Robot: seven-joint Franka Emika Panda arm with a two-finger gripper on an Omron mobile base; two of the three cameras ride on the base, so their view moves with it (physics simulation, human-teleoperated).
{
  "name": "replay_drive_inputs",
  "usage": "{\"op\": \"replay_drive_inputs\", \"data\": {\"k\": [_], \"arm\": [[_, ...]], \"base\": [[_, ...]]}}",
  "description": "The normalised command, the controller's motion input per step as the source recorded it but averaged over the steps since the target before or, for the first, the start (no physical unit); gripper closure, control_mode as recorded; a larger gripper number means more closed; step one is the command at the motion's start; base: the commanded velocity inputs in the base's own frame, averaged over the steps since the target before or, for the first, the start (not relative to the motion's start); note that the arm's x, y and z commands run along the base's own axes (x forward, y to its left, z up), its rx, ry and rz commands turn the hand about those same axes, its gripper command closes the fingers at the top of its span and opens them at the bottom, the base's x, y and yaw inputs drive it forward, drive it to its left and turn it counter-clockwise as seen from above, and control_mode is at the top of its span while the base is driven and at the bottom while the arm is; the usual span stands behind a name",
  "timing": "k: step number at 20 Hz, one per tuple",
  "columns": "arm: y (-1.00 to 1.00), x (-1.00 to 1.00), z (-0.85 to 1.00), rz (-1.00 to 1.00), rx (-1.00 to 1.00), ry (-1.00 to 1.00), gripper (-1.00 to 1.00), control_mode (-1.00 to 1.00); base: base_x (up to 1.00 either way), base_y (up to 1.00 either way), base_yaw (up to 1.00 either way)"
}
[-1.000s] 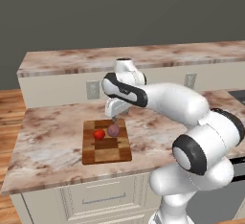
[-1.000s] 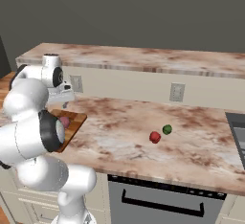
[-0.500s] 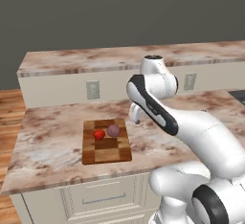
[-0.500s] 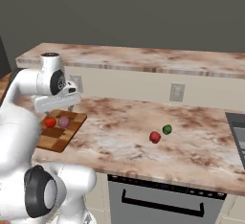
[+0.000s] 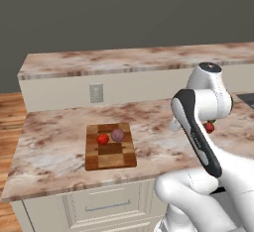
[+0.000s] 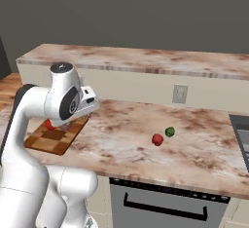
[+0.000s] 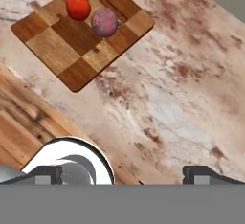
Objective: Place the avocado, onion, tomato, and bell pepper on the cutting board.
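Gripper (image 7: 124, 173): jaws standing wide apart, nothing between them, hanging over bare counter (image 7: 182, 89) well clear of all produce.

Cutting board (image 5: 109, 145): lies toward the left end of the counter near its front edge, long axis running front to back. In the hand view it sits at about 11 o'clock from the fingertips (image 7: 203, 173), set diagonally. The tomato (image 5: 102, 139) and onion (image 5: 117, 135) rest on its far half, just beside each other, tomato to the left.

Remaining items: in the right base view the bell pepper (image 6: 157, 139) and avocado (image 6: 169, 132) lie on open counter to the right of the arm, well apart from the board, the avocado at about 2 o'clock from the pepper and nearly touching it. From the gripper housing in that view, both lie at roughly 4 o'clock. Judgement: the next pick requires a sweep rightward, away from the board; the pepper is the nearer of the two. The pepper's long axis cannot be made out at this size.

Wall outlet (image 6: 180, 94): on the backsplash behind the pair. No brand, label or legible writing found on any item.
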Motion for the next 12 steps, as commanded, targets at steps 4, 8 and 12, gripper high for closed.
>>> {"op": "replay_drive_inputs", "data": {"k": [4, 8, 12], "arm": [[-0.83, -0.04, 0.29, -0.01, 0.00, -0.06, -1.00, -1.00], [-0.53, 0.00, 0.33, -0.07, -0.01, -0.04, -1.00, -1.00], [-0.49, 0.09, 0.12, -0.15, 0.00, 0.00, -1.00, -1.00]], "base": [[0.00, 0.00, 0.00], [0.00, 0.00, 0.00], [0.00, 0.00, 0.00]]}}
